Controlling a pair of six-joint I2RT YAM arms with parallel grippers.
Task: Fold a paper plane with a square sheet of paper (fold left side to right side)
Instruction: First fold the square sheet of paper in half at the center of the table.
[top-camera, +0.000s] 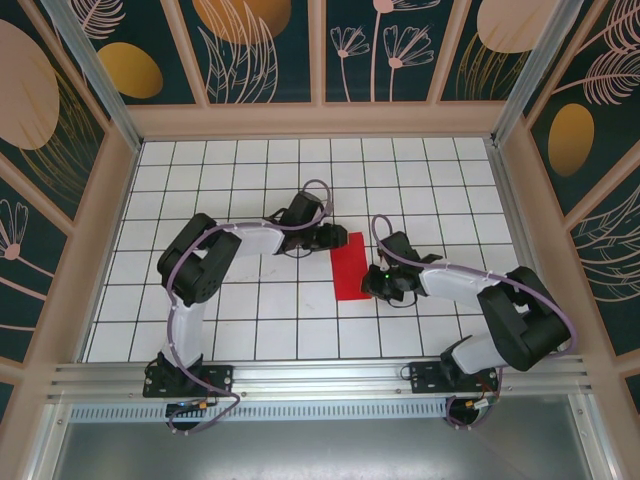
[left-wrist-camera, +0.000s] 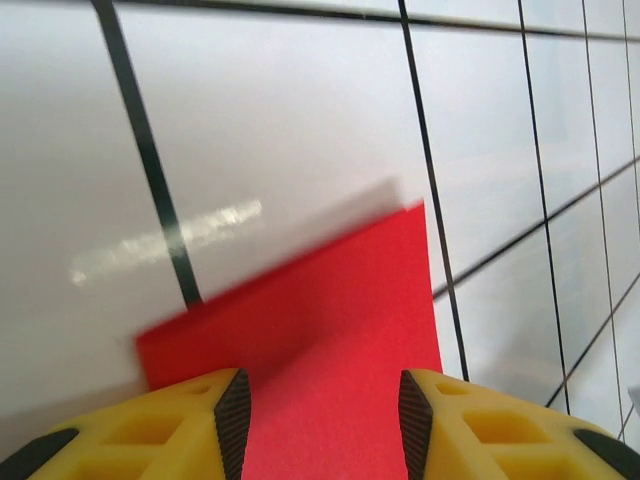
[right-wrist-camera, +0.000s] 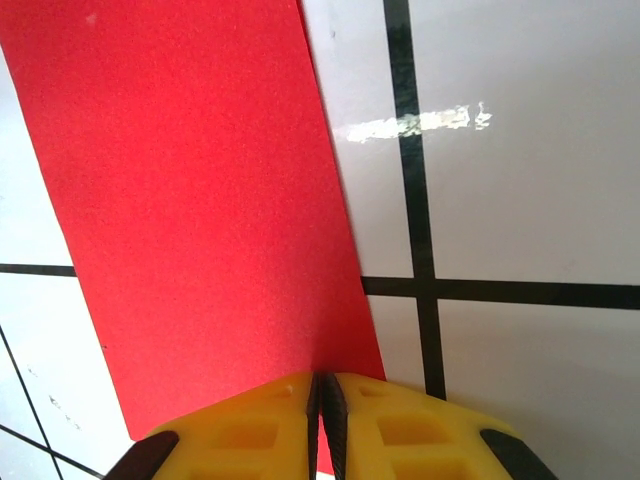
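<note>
The square sheet of paper (top-camera: 349, 265) lies on the white grid table as a narrow red rectangle, about one tile wide and two long. In the left wrist view the paper (left-wrist-camera: 330, 330) lies flat under my left gripper (left-wrist-camera: 323, 410), which is open with its yellow fingers (left-wrist-camera: 455, 420) well apart above the sheet's far left part. In the top view the left gripper (top-camera: 338, 238) sits at the paper's far left edge. My right gripper (top-camera: 371, 283) is at the near right edge. Seen from the right wrist, it (right-wrist-camera: 324, 400) is shut, tips down on the paper (right-wrist-camera: 200, 200) close to its right edge.
The table (top-camera: 250, 180) is white tiles with black grid lines, walled by a wooden frame (top-camera: 320, 120) with patterned panels. A metal rail (top-camera: 320, 375) runs along the near edge where both arm bases are bolted. Open tiles lie to the far side and both sides.
</note>
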